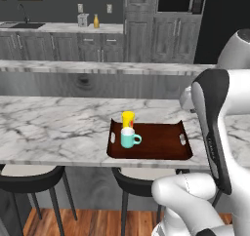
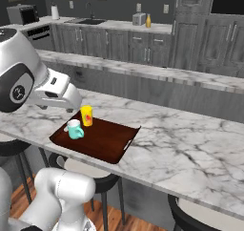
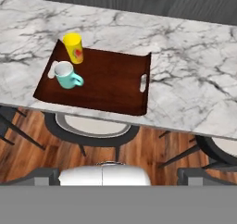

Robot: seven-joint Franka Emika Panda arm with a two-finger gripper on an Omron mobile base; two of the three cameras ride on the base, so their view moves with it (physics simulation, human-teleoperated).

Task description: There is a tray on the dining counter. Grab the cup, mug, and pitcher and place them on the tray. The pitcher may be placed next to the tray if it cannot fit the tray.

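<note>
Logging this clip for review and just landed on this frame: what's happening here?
Nothing is being held right now. The small yellow tumbler with a red mark and the teal mug with a loop handle both stand on the dark reddish-brown tray, which sits on the white marble dining counter. A mustard-yellow bottle-shaped pitcher stands on the far kitchen worktop, not yet fetched. The hand camera looks down on the tray from above, apart from it.
</note>
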